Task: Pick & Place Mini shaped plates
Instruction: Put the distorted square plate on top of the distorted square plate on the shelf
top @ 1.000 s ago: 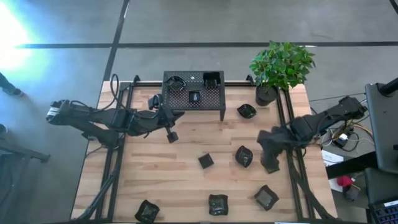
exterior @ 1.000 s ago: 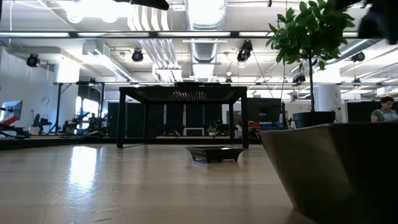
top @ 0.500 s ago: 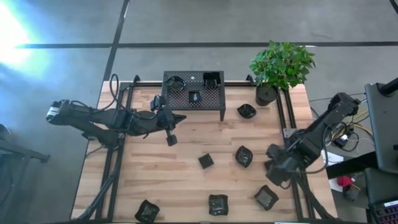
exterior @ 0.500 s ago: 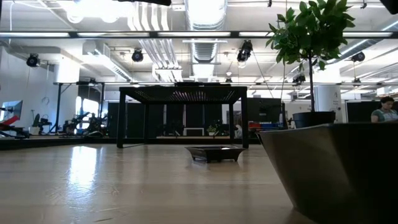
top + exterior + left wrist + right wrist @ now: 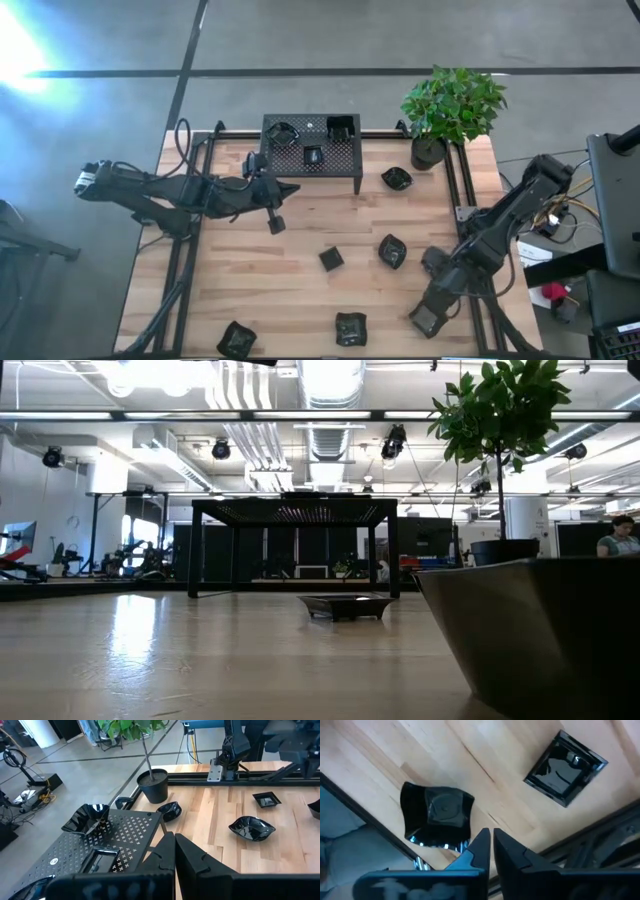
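right gripper point(image 5: 428, 318) nearly closed, empty, over plate point(image 5: 430, 320) lower right of high view, at table edge point(image 5: 300, 235) | risk: nudging plate off edge | left gripper point(image 5: 276, 222) closed, empty, upper centre-left

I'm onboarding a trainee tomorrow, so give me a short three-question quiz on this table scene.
1. How many mini plates sit on the perforated rack?
2. True or false: the potted plant stands at the table's left edge.
3. Which arm reaches toward the front-right wavy plate: A) left, B) right?
Key: 1) three; 2) false, it stands at the far right corner; 3) B, the right gripper is by it.
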`<state>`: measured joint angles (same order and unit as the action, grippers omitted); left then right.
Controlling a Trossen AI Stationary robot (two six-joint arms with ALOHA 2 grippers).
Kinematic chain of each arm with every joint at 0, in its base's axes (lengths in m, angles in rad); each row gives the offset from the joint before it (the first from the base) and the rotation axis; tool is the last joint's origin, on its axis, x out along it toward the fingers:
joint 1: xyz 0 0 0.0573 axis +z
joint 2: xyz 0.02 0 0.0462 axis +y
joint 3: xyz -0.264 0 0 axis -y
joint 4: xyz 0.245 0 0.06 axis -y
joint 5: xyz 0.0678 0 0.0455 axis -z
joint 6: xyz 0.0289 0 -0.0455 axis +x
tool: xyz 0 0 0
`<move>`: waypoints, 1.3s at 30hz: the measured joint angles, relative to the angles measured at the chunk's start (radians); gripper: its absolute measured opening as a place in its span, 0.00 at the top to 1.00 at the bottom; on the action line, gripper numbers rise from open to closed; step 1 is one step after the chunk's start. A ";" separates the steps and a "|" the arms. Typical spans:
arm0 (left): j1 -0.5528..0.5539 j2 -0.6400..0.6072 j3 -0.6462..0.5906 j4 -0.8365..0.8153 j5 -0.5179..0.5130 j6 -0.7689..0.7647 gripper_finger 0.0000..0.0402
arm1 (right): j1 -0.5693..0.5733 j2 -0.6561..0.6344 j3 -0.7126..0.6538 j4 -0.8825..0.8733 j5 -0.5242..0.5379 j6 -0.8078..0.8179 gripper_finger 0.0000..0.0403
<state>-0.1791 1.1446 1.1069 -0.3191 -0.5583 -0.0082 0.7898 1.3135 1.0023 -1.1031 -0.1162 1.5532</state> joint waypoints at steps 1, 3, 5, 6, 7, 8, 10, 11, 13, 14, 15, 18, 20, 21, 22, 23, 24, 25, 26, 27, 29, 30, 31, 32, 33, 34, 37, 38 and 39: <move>0.000 0.000 0.000 0.000 0.000 0.000 1.00 | 0.000 0.010 0.000 0.002 0.004 0.000 0.93; 0.000 0.000 0.000 -0.001 0.000 0.000 1.00 | 0.000 0.033 0.000 0.010 0.007 -0.005 0.89; 0.000 0.000 0.000 -0.002 0.000 0.000 1.00 | 0.004 0.058 0.000 0.029 -0.006 -0.007 0.85; 0.000 0.000 0.000 -0.003 0.000 0.000 1.00 | 0.006 0.070 0.000 0.036 -0.018 -0.012 0.83; 0.000 0.000 0.000 -0.003 0.000 0.000 1.00 | 0.009 0.083 0.002 0.043 -0.032 -0.016 0.80; 0.000 0.000 0.000 -0.003 0.000 0.000 1.00 | 0.012 0.097 0.004 0.053 -0.042 -0.016 0.78; 0.000 0.000 0.000 -0.003 0.000 0.000 1.00 | 0.019 0.121 0.005 0.076 -0.050 -0.011 0.74; 0.000 0.000 0.000 -0.003 0.000 0.000 1.00 | 0.024 0.133 0.005 0.091 -0.050 -0.011 0.73; 0.000 0.000 0.000 -0.003 0.000 0.000 1.00 | 0.031 0.159 0.005 0.115 -0.050 -0.010 0.70; 0.000 0.000 0.000 -0.003 0.000 0.000 1.00 | 0.036 0.173 0.005 0.118 -0.050 -0.009 0.70; 0.000 0.000 0.000 -0.003 0.000 0.000 1.00 | 0.038 0.186 0.005 0.117 -0.050 -0.008 0.69; 0.000 0.000 0.000 -0.003 0.000 0.000 1.00 | 0.040 0.227 0.005 0.119 -0.061 -0.003 0.68; 0.000 0.000 0.000 -0.003 0.000 -0.004 1.00 | 0.042 0.250 0.005 0.119 -0.076 -0.004 0.68; 0.000 0.000 0.000 -0.003 0.000 -0.008 1.00 | 0.042 0.261 0.005 0.119 -0.080 -0.005 0.68; 0.000 0.000 0.000 -0.003 0.001 -0.009 1.00 | 0.044 0.273 0.005 0.121 -0.083 -0.005 0.69; 0.000 0.000 0.000 -0.003 0.001 -0.009 1.00 | 0.046 0.282 0.005 0.121 -0.087 -0.006 0.69; 0.000 0.000 0.000 -0.004 0.001 -0.010 1.00 | 0.049 0.293 0.005 0.123 -0.091 -0.006 0.69; 0.000 0.000 0.000 -0.004 0.001 -0.012 1.00 | 0.050 0.302 0.005 0.127 -0.094 -0.007 0.70; 0.000 0.000 0.000 -0.003 0.001 -0.012 1.00 | 0.051 0.309 0.005 0.129 -0.095 -0.007 0.70; 0.000 0.000 0.000 -0.004 0.001 -0.013 1.00 | 0.051 0.316 0.005 0.130 -0.096 -0.008 0.71; 0.000 0.000 0.000 -0.004 0.001 -0.013 1.00 | 0.051 0.327 0.005 0.135 -0.096 -0.010 0.71; 0.000 0.000 0.000 -0.004 0.001 -0.014 1.00 | 0.051 0.330 0.005 0.139 -0.096 -0.015 0.72; 0.000 0.000 0.000 -0.003 0.001 -0.015 1.00 | 0.050 0.334 0.005 0.148 -0.095 -0.018 0.72; 0.000 -0.001 0.000 -0.003 0.001 -0.015 1.00 | 0.050 0.337 0.005 0.153 -0.095 -0.019 0.72; 0.000 -0.001 -0.001 -0.003 0.001 -0.015 1.00 | 0.051 0.340 0.005 0.154 -0.095 -0.019 0.73; 0.000 -0.001 -0.001 -0.004 0.001 -0.015 1.00 | 0.051 0.343 0.005 0.154 -0.095 -0.019 0.73; 0.000 -0.001 -0.001 -0.003 0.001 -0.019 1.00 | 0.051 0.353 0.005 0.171 -0.095 -0.023 0.74; 0.000 -0.001 -0.001 -0.004 0.001 -0.019 1.00 | 0.051 0.356 0.005 0.171 -0.095 -0.028 0.74; 0.000 -0.001 -0.001 -0.004 0.001 -0.019 1.00 | 0.051 0.360 0.005 0.174 -0.094 -0.031 0.75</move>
<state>-0.1795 1.1439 1.1057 -0.3228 -0.5575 -0.0271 0.8406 1.6734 1.0077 -0.9288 -0.2105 1.5217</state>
